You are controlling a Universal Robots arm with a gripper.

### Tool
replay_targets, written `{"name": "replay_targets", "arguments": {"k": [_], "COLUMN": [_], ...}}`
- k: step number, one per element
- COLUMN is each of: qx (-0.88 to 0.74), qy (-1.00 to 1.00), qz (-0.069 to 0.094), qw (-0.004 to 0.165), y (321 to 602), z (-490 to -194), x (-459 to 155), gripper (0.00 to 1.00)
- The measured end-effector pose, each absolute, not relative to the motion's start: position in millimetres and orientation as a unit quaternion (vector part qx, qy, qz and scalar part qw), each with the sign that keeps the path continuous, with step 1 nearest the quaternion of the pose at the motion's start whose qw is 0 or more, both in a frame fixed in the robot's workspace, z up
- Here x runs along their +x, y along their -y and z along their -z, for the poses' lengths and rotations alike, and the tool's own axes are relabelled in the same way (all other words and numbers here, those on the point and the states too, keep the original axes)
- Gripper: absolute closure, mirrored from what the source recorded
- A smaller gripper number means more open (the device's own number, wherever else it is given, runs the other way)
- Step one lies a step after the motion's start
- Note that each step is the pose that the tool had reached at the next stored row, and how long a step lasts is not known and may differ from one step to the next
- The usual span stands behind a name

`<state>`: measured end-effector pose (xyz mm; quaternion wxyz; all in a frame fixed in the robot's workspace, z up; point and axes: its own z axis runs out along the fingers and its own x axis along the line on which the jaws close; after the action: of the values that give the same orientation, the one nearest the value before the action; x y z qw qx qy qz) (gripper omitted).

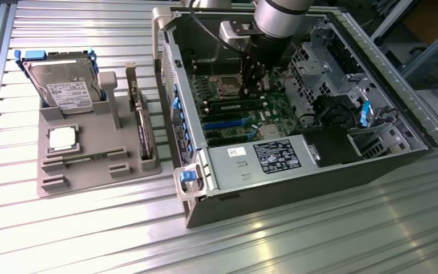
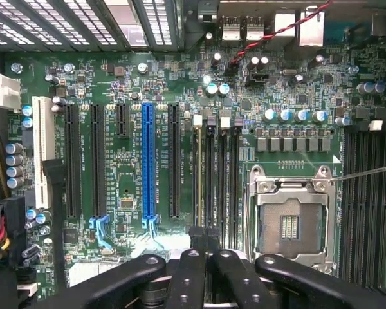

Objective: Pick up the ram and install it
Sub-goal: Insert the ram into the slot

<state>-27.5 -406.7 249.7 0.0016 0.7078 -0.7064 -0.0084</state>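
Your pincer (image 1: pixel 254 85) reaches down into the open computer case (image 1: pixel 371 171), and its fingers (image 2: pixel 194 270) lie pressed together with no gap between them. It is fully closed, with nothing clamped that you can see. The ram (image 1: pixel 230 105) sits on edge in a motherboard slot directly below the pincer's tips; in the wrist view the ram (image 2: pixel 199 174) shows as a thin strip running straight out from the tips of the pincer (image 2: pixel 204 235). Whether the tips touch its end, you cannot tell. The empty CPU socket (image 2: pixel 289 225) lies just beside the pincer, and the blue slot (image 2: pixel 148 161) lies near it on the other side. Well apart from the pincer, outside the case, is a grey tray (image 1: pixel 89 177) holding a hard drive (image 1: pixel 63 85), a silver CPU chip (image 1: pixel 63 138) and an upright expansion card (image 1: pixel 139 123)
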Motion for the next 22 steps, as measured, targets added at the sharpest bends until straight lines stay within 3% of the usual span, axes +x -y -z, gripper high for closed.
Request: {"name": "replay_targets", "arguments": {"k": [12,19,22], "qx": [0.707,0.707,0.707], "qy": [0.706,0.706,0.706], "qz": [0.024,0.023,0.023], "qw": [0.018,0.019,0.019], "y": [406.9,406.9,406.9], "z": [-250.2,-299.9,-303.0], "x": [68.6,73.2,73.2], "gripper": [0.9,0.9,0.9]}}
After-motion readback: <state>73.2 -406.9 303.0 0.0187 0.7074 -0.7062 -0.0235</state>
